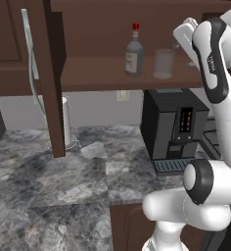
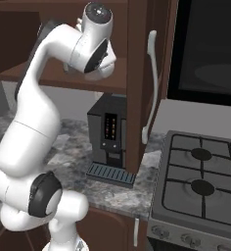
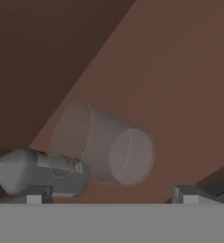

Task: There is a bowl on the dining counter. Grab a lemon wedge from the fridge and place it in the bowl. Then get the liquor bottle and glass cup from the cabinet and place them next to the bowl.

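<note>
The cabinet (image 1: 88, 73) stands open, its door (image 1: 51, 73) swung out to the left. On its shelf the liquor bottle (image 1: 134, 51), clear with a red cap, stands upright. The glass cup (image 1: 163, 63) is just to its right. In the hand view the glass cup (image 3: 104, 144) lies straight ahead of my open gripper (image 3: 112, 195), apart from both fingertips (image 3: 35, 194), and the liquor bottle (image 3: 38, 173) is close by the left one. My hand (image 1: 186, 32) hovers at the shelf's right end, near the cup. The bowl, lemon wedge and fridge are out of view.
A black coffee machine (image 1: 178, 130) stands on the marbled counter (image 1: 63, 171) under the cabinet. A tall white cylinder (image 1: 66, 122) sits behind the open door. Another door's silver handle (image 2: 151, 83) hangs beside a gas stove (image 2: 200, 186).
</note>
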### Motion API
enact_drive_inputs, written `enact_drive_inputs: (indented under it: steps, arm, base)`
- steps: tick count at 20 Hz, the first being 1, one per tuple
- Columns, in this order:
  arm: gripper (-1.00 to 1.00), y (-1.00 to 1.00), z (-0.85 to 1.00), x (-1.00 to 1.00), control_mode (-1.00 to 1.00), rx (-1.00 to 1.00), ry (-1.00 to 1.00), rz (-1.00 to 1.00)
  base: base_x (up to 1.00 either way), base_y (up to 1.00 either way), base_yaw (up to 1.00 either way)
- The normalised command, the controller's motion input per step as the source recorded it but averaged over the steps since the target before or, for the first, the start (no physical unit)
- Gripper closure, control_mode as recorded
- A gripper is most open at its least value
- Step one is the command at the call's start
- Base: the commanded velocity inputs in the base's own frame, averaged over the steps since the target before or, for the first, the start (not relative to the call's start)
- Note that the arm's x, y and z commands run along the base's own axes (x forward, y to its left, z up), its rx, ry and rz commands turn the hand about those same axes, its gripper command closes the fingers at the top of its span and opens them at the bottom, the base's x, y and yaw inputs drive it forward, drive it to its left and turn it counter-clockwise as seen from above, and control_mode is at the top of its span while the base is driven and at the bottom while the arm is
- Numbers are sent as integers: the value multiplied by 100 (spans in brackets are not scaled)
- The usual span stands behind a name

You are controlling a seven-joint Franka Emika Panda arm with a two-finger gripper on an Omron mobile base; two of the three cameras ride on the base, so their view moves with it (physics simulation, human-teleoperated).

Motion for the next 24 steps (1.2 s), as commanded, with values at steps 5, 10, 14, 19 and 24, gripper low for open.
enact_drive_inputs:
  steps: [5, 10, 14, 19, 24]
  arm:
    - [-100, 0, -6, 30, -100, 0, 3, 0]
    - [-100, 0, -15, 34, -100, 0, 7, 0]
    - [-100, 0, -6, 31, -100, 0, 3, 0]
    - [-100, 0, 0, 32, -100, 0, 0, 0]
    - [-100, 0, -1, 30, -100, 0, 1, 0]
  base:
    - [0, 0, 0]
    - [0, 0, 0]
    - [0, 0, 0]
    - [0, 0, 0]
    - [0, 0, 0]
